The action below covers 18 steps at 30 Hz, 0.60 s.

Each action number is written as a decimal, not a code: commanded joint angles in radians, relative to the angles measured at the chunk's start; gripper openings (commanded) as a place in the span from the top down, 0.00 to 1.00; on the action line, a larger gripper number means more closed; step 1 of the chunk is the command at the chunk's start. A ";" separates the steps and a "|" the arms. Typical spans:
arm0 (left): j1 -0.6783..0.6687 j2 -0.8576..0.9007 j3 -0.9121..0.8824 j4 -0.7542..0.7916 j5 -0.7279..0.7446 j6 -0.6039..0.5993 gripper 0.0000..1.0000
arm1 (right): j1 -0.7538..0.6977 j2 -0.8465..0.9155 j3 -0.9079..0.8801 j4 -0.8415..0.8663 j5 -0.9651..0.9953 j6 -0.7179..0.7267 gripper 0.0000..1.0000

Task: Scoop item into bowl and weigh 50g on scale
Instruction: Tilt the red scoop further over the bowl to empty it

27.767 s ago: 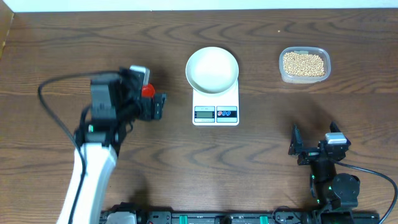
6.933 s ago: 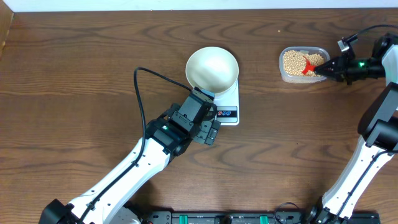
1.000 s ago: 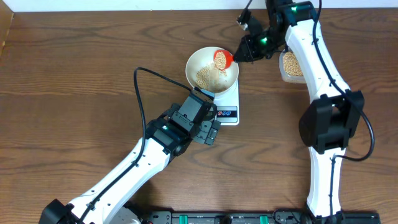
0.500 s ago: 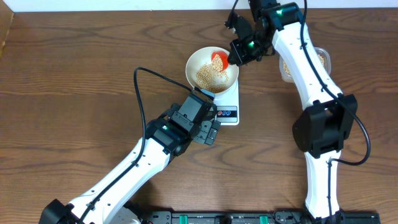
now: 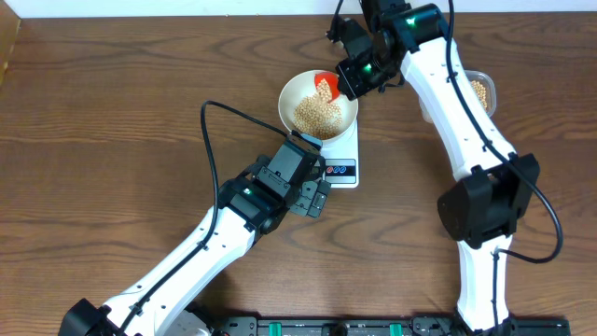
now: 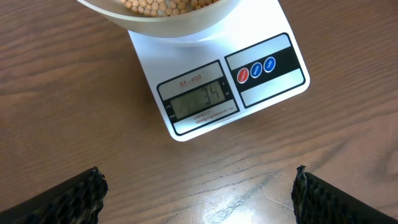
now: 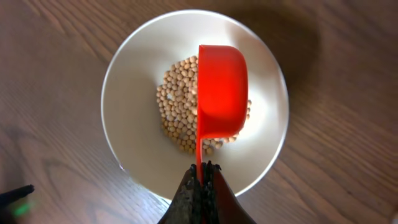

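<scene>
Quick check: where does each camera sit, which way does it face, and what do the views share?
Overhead: above the table, looking straight down at the bowl on the scale; left arm and right arm show.
Left wrist: low over the table, facing the scale's display; open left gripper, its tips at the bottom corners.
Right wrist: above the bowl, looking down at beans and scoop; right gripper shut on its handle.
Shared: all three show the bowl; overhead and left wrist show the scale.
</scene>
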 commanded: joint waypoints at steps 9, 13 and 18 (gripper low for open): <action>0.003 0.002 0.001 -0.002 -0.002 0.009 0.03 | 0.019 -0.060 0.025 0.001 0.050 0.003 0.99; 0.003 0.002 0.001 -0.002 -0.002 0.009 0.03 | 0.018 -0.060 0.025 0.000 0.016 0.003 0.99; 0.003 0.002 0.001 -0.002 -0.002 0.009 0.03 | -0.015 -0.060 0.025 -0.001 -0.113 0.002 0.99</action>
